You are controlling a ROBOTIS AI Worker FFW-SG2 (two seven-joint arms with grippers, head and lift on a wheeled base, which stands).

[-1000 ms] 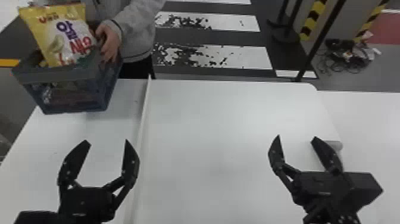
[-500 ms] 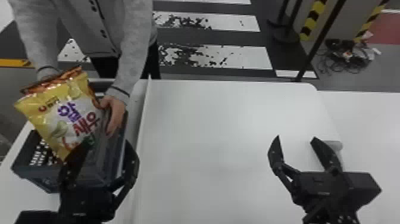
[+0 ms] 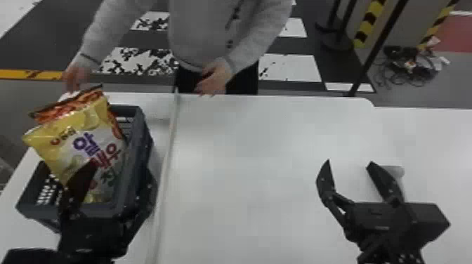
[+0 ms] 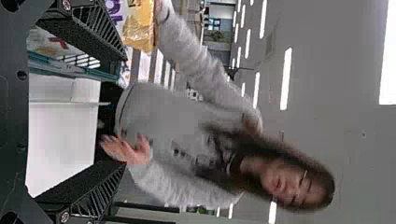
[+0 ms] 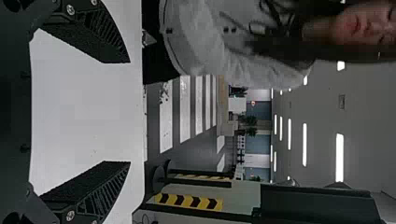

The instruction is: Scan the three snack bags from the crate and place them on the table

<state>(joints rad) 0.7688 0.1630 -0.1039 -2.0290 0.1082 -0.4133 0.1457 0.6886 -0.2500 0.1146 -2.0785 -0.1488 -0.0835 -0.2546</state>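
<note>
- White table [image 3: 263,158] before a striped floor [image 3: 291,66]
- Crate [image 3: 140,133] on its left side, holding snack bags [image 3: 63,140]
- Left gripper [image 3: 121,167] and right gripper [image 3: 350,162] both released, fingers spread

Glossy plastic-film snack bag [image 3: 75,140]; smooth, matt plastic crate [image 3: 131,186].

Looks like an indoor robotics lab or test hall: crosswalk stripes [image 3: 293,68] on floor, yellow-black hazard markings [image 3: 368,22], loose cables [image 3: 409,70] on floor, ceiling strip lights [image 5: 340,156].
</note>
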